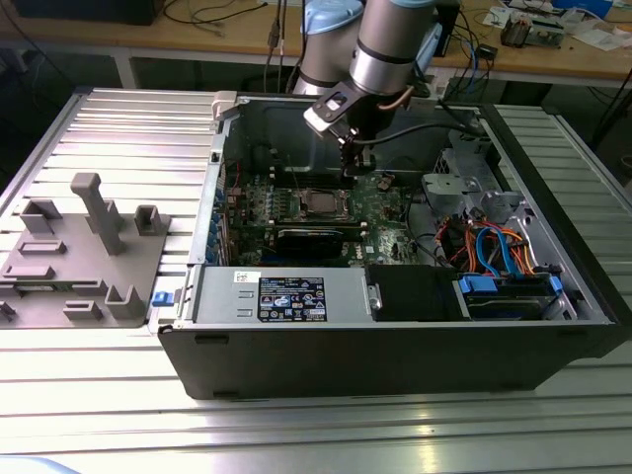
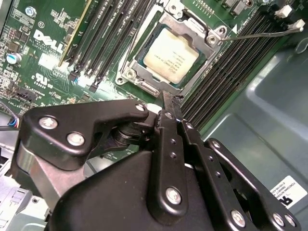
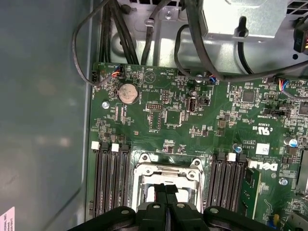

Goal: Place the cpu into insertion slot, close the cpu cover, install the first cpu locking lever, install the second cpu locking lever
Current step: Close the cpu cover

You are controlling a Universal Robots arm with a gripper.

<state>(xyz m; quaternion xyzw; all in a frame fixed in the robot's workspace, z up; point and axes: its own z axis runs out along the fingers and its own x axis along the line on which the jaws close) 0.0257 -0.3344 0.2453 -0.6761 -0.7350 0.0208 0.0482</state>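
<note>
The cpu (image 2: 171, 53), a dull silver square, lies in the insertion slot on the green board (image 3: 192, 130); I also see the cpu (image 1: 324, 204) in the exterior view. The cpu cover (image 2: 144, 81), a silvery frame, lies flat around the chip, and its edge (image 3: 166, 173) shows in the first wrist view. One thin wire lever (image 2: 139, 36) runs along the socket's side. A second lever (image 2: 262, 32) sticks out from a socket corner. My gripper (image 1: 354, 170) (image 2: 171, 103) (image 3: 166, 188) hovers just above the socket's edge, shut and holding nothing.
Black memory slots (image 2: 226, 72) flank the socket on both sides. A long black card (image 1: 311, 240), a power supply (image 1: 286, 296) and blue cables (image 1: 494, 247) fill the case. The case walls (image 1: 222, 148) rise around the board. A grey fixture (image 1: 79, 257) stands outside, at the exterior view's left.
</note>
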